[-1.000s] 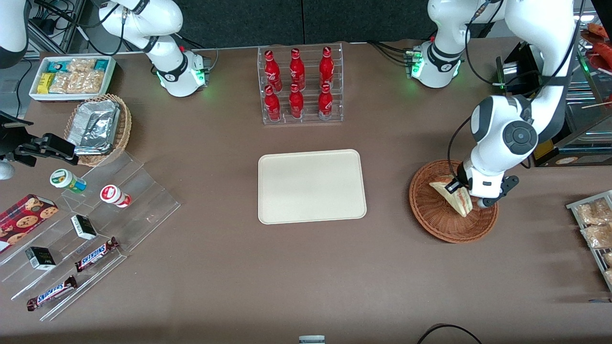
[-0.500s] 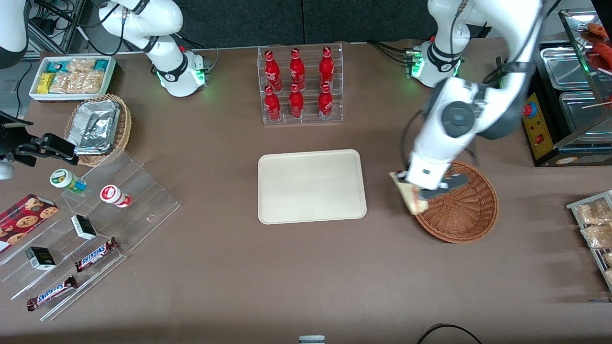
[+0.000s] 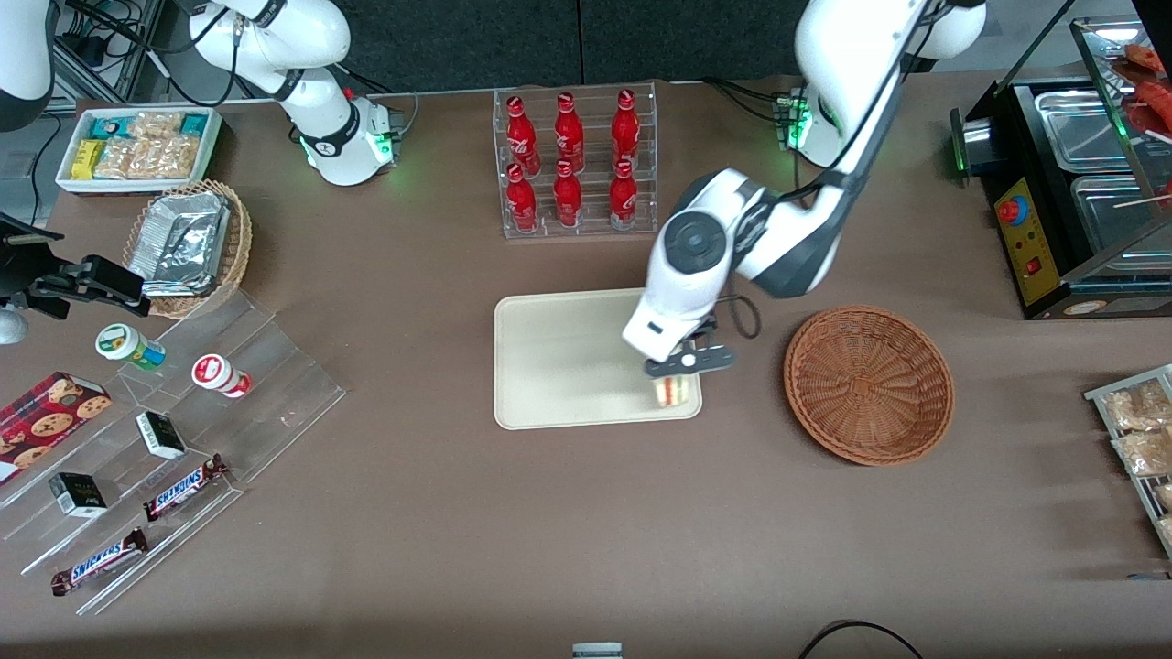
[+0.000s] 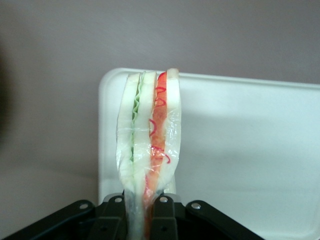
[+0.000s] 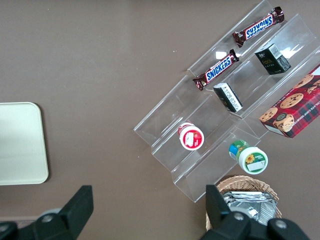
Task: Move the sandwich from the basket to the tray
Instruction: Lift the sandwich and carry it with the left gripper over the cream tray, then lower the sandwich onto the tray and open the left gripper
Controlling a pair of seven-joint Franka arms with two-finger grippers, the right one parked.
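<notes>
My left arm's gripper [image 3: 676, 373] is shut on the sandwich [image 3: 673, 391], a clear-wrapped wedge of white bread with red and green filling. It holds it above the corner of the cream tray [image 3: 568, 357] nearest the front camera and the basket. In the left wrist view the sandwich [image 4: 150, 145] sticks out from between the black fingers [image 4: 162, 215], with the tray's corner [image 4: 250, 150] under it. The reddish-brown wicker basket [image 3: 868, 384] stands empty beside the tray, toward the working arm's end of the table.
A clear rack of red bottles [image 3: 575, 163] stands farther from the front camera than the tray. A tan basket of foil packs [image 3: 188, 245], a white snack box [image 3: 137, 146] and clear shelves of snacks [image 3: 156, 448] lie toward the parked arm's end. Bagged snacks [image 3: 1135, 430] lie past the basket.
My gripper has carried the sandwich out of the basket and sideways to above the tray's corner. The basket is now empty.
</notes>
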